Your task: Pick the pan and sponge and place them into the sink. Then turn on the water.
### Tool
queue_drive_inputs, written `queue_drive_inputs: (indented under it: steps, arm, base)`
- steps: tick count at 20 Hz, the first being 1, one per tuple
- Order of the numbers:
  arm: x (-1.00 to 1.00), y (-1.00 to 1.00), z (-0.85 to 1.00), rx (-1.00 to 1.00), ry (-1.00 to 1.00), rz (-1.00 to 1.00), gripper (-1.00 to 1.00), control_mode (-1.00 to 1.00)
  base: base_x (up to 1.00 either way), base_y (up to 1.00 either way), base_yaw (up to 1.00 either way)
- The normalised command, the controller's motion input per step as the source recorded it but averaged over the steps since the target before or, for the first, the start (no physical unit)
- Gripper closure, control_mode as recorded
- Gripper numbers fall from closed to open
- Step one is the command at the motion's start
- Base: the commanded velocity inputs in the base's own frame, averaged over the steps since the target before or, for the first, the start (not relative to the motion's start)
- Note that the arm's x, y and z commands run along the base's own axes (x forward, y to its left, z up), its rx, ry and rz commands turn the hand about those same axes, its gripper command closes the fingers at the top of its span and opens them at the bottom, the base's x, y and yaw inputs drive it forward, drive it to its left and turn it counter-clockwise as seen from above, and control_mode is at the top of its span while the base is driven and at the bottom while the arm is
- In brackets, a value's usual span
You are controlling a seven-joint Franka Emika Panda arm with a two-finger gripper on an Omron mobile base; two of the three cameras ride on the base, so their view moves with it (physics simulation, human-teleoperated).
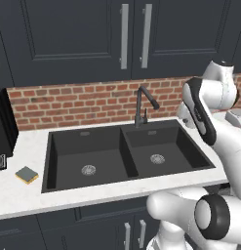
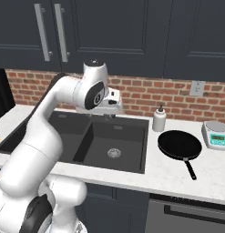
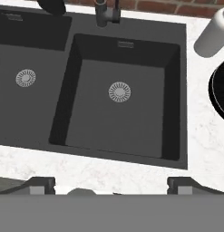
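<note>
Gripper [image 3: 111, 186]: jaws spread wide, holding nothing, above the front rim of the sink [image 3: 131, 156].
Sponge [image 1: 27, 175]: on the counter [image 1: 24, 200], left of the sink.
Pan [image 2: 180, 144]: on the counter, right of the sink, handle toward the front.
Faucet [image 1: 141, 105]: behind the basins.

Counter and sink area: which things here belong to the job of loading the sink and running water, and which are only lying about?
Belong to the job:
round black frying pan
grey-green and yellow square sponge
dark charcoal double-basin sink
dark gooseneck faucet

Lying about:
white soap bottle
grey kitchen scale
</note>
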Motion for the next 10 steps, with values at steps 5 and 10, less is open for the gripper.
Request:
queue_drive_inputs:
  steps: [5, 10]
  arm:
    - [-0.23, -1.00, -0.30, 0.00, 0.00, 0.06, -1.00, -1.00]
    - [-0.23, -1.00, -0.32, 0.00, 0.00, 0.06, -1.00, -1.00]
  base:
    - [0.00, 0.00, 0.00]
    - [0.00, 0.00, 0.00]
